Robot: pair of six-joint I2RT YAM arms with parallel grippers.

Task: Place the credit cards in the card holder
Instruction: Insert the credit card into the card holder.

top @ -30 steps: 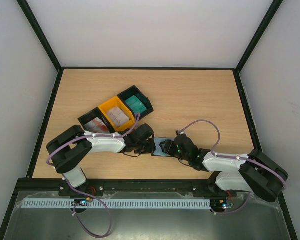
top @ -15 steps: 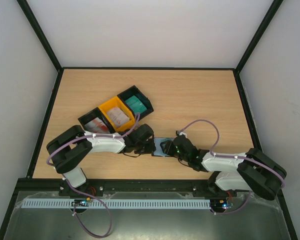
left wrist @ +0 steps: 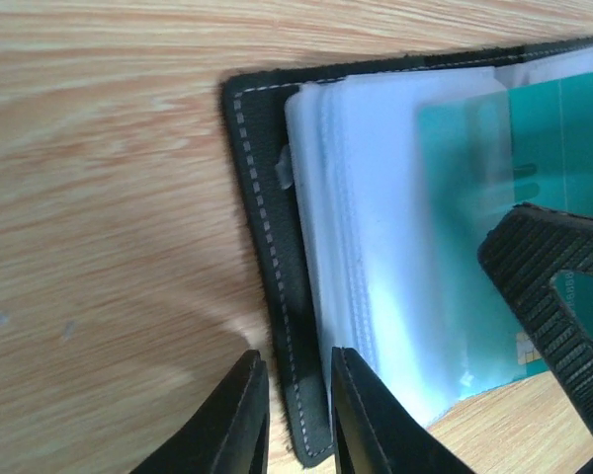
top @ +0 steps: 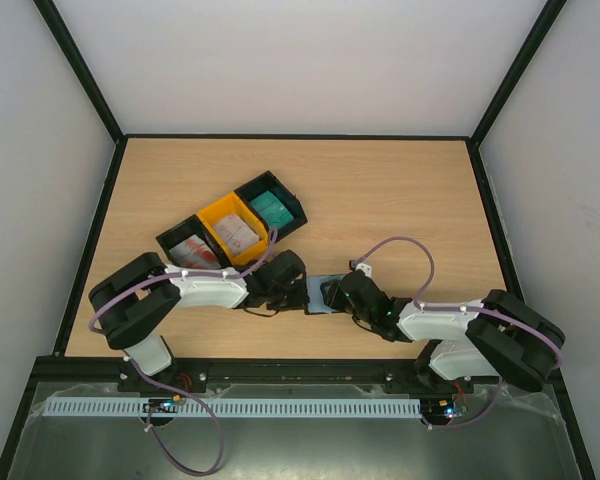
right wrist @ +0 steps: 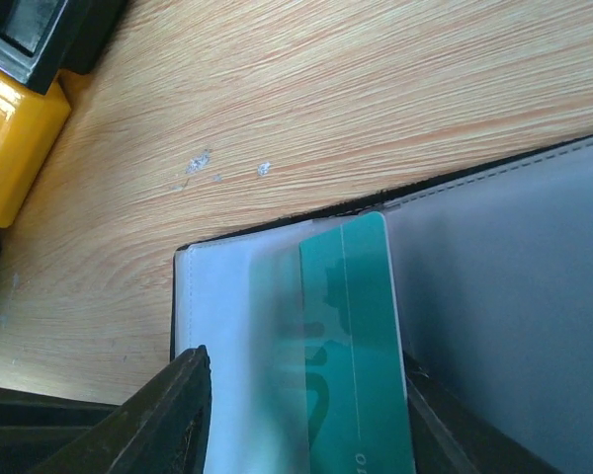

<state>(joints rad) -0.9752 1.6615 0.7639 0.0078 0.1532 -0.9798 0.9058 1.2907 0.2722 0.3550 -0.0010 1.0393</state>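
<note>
Teal card (right wrist: 351, 336) noted lying on the open card holder (left wrist: 267, 247), its inner end under a frosted clear sleeve (left wrist: 376, 247) and its outer end bare. The holder lies flat and open on the wooden table (top: 400, 200), near the front edge and about midway between the two arms, with its black stitched cover facing down.

Right gripper (right wrist: 301, 370) is over the card with one finger on each side of it. Its jaws stand fairly wide, and the finger on the sleeve side is clear of the card's edge, so no grip is seen.

Left gripper (left wrist: 295, 357) is at the holder's opposite edge. Its jaws are narrow and the stitched border shows in the gap between them. Whether they pinch that border cannot be told.

Behind the left arm, three bins stand in a slanted row, touching one another:
- A black bin (top: 298, 207) holds teal cards (top: 273, 208).
- A yellow bin (top: 215, 212) holds pale cards (top: 240, 235).
- A second black bin (top: 170, 240) holds red-and-white cards (top: 192, 250).

The row is near the holder but apart from it.
</note>
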